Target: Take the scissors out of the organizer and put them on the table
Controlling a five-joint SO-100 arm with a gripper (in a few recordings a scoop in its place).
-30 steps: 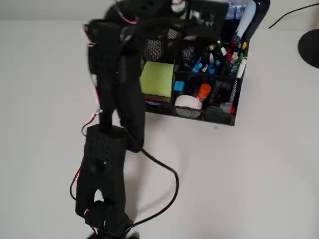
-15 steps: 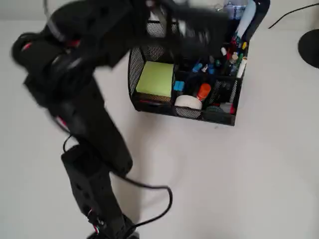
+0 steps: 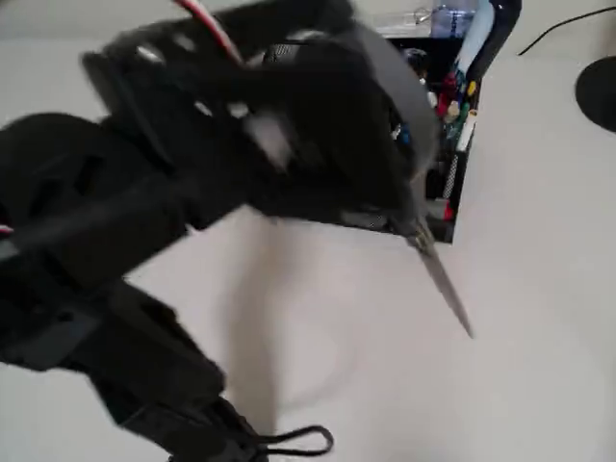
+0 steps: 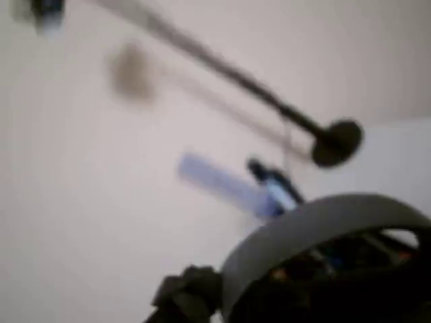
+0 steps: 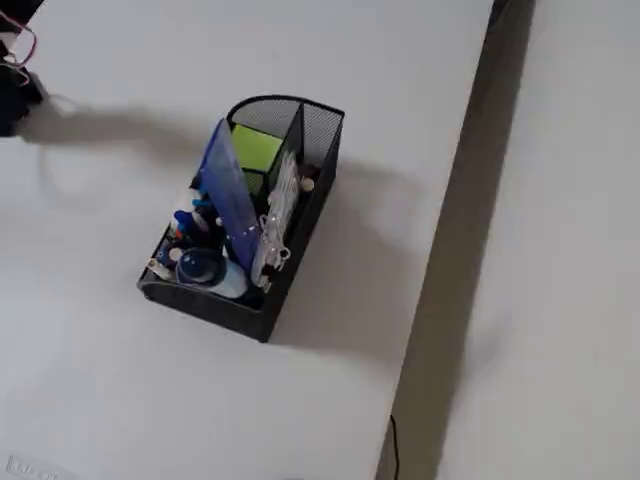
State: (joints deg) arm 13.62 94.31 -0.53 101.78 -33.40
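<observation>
I'm watching the arm (image 3: 192, 221) swinging up close under the overhead camera, big and blurred. A second ago it was low over the organizer (image 3: 452, 183), reaching into the back compartments; now it is lifted and covering most of the caddy, leaving its right end with the pens (image 3: 452, 106) visible.

The scissors (image 3: 438, 274) are coming out with it. In the overhead view I'm seeing the silver blades jutting down and right from under the arm's dark mass, their tip hanging over the bare table (image 3: 539, 318) just in front of the organizer's corner. In the wrist view a grey loop handle (image 4: 316, 229) is arching across the bottom right, right up against the camera, so the scissors are riding with the wrist. The gripper itself is hidden behind the arm and the blur, so I cannot tell how the fingers are standing; I'm judging that they are clamped on the handles, since the blades are hanging in the air.

In the fixed view the organizer (image 5: 290, 240) is standing on the table with no scissors that I can make out.

So I'm reading the extraction as done or nearly so. What remains is carrying the scissors clear of the caddy, lowering them flat onto the table and releasing.
</observation>
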